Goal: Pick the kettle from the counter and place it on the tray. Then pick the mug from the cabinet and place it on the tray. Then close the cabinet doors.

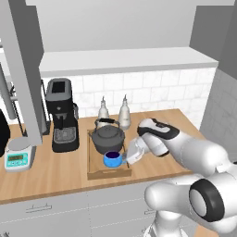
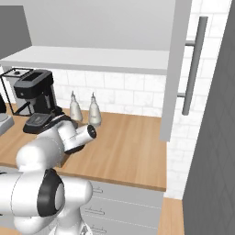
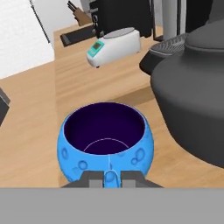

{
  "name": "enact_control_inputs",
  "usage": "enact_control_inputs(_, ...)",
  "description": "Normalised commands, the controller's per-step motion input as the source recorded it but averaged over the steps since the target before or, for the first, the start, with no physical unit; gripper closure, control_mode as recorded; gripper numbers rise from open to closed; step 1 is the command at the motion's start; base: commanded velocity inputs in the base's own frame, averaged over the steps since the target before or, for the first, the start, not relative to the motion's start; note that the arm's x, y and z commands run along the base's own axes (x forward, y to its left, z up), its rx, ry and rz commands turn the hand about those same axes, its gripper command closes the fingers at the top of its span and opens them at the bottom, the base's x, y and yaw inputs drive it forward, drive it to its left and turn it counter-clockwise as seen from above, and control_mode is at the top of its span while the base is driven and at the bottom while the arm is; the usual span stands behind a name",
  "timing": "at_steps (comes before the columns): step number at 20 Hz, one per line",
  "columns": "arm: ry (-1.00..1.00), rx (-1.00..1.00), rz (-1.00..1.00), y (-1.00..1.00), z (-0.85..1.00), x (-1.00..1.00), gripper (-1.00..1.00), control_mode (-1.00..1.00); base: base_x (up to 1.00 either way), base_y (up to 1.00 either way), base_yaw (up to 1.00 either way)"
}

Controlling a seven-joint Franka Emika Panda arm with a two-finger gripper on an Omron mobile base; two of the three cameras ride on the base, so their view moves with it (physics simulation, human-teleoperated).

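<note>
Claw (image 3: 110,178) clamped tight on handle of mug (image 3: 106,141), mug directly ahead of fingertips. Glossy round blue mug held just above tray (image 1: 92,173) front edge, beside squat matte dark kettle (image 1: 108,137).

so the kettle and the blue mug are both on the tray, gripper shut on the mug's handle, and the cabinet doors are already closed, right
Not quite: the cabinet doors are open, as the right base view shows. Only the kettle sits on the tray; the mug is still held above it, and the gripper is shut on the mug's handle.
</note>
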Motion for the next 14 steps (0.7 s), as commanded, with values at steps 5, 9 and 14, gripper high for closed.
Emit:
enact_control_inputs(5, 0.0, 0.0, 0.0, 0.0, -0.26, 0.0, -1.0, -1.0, 0.0, 0.0, 0.0)
enact_control_inputs(9, -0.01, 0.0, 0.01, 0.0, 0.0, -0.14, -1.0, -1.0, 0.0, 0.0, 0.0)
enact_control_inputs(14, -0.07, 0.01, 0.02, -0.04, 0.13, -0.18, -1.0, -1.0, 0.0, 0.0, 0.0)
